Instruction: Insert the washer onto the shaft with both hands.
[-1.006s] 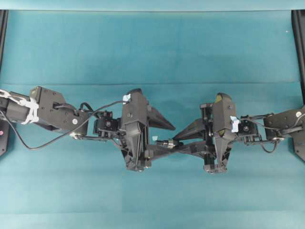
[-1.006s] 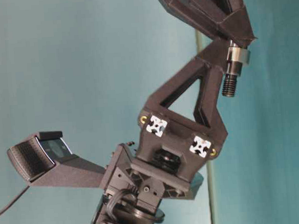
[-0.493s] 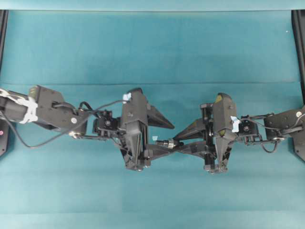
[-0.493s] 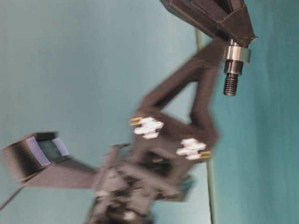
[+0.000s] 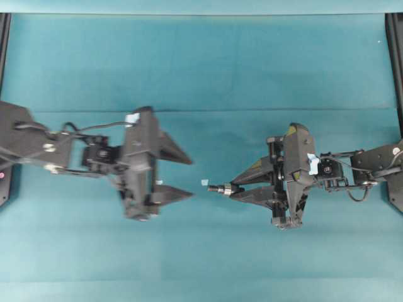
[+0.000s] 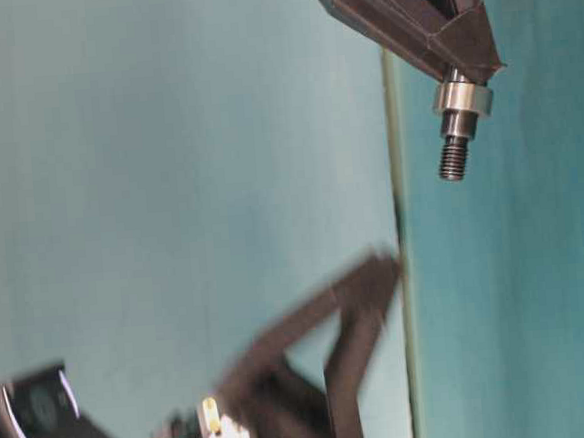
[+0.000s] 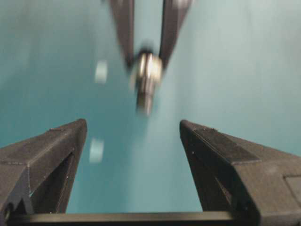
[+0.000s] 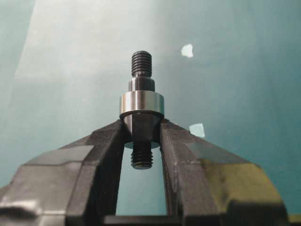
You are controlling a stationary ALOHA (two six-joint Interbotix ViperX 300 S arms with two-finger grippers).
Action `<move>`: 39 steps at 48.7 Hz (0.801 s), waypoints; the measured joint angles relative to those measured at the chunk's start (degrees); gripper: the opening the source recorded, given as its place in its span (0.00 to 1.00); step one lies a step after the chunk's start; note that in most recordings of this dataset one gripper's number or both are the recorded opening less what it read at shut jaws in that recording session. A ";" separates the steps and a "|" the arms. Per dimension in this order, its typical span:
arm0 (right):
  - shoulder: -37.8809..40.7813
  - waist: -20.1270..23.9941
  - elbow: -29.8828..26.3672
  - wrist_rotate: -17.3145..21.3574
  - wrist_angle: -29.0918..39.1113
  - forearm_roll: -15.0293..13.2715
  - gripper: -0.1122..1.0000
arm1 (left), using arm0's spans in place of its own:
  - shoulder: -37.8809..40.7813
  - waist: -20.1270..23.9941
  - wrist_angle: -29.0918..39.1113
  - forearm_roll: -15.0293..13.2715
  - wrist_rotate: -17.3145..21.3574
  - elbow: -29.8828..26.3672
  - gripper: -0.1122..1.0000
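Item: silvery metal ring washer (image 8: 141, 104) seated on dark stepped shaft (image 8: 141, 66), pinched in right gripper (image 8: 141, 136); left gripper (image 7: 133, 136) spread, empty, apart. Insertion apparently complete; next: hold steady.

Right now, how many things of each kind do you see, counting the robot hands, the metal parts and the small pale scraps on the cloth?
Hands: 2, left hand open, right hand shut on the shaft
Shaft: 1
Washer: 1, on the shaft
Pale scraps: 2
Total: 6
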 measured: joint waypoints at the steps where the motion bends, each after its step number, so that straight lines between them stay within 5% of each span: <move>1: 0.00 0.00 0.00 0.00 -0.09 0.09 0.10 | -0.53 0.00 0.53 0.00 0.09 0.53 0.88; 19: 0.00 0.09 0.09 0.00 0.00 0.09 0.10 | -11.34 0.00 3.25 0.00 0.26 8.70 0.88; 39: 0.00 0.09 0.00 0.00 -0.09 0.09 0.10 | -13.71 0.00 3.78 0.00 0.26 10.20 0.88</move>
